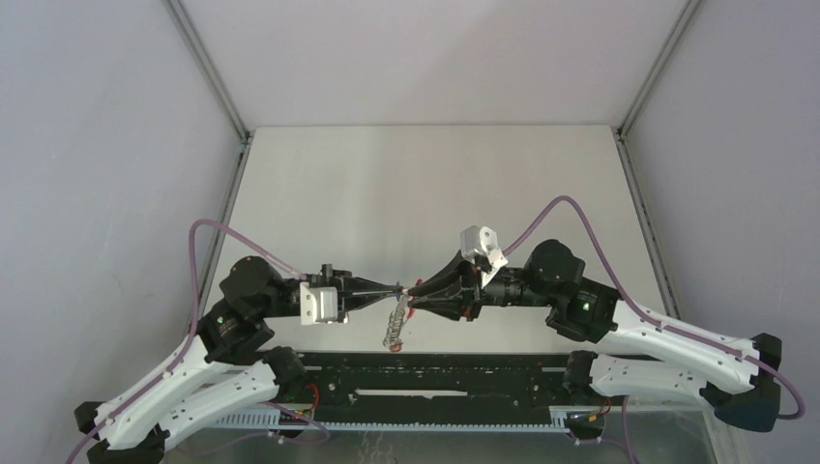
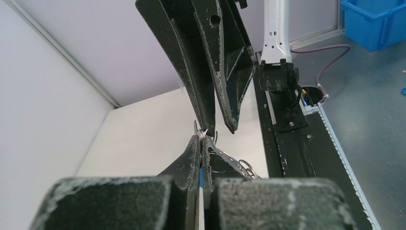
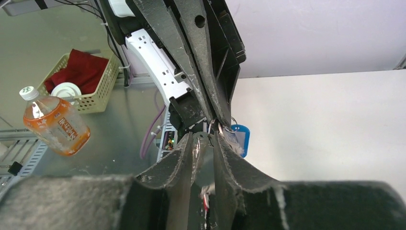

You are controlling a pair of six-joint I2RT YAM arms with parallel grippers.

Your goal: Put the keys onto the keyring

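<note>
At left gripper (image 1: pixel 399 288): clamped shut on blue-tagged key (image 3: pixel 239 136), held aloft. At right gripper (image 1: pixel 414 290): narrowed about keyring (image 1: pixel 395 326), hold possibly incomplete, with rings dangling below. Light, stiff, slippery metal; best pinched flat across tag or ring.

My overhead camera sits high behind the near edge, looking down across the surface (image 1: pixel 435 184). The left wrist camera looks closely along the left end effector (image 2: pixel 203 140) toward the right end effector (image 2: pixel 221 130). The right wrist camera looks back the opposite way. All three share that meeting spot.
</note>
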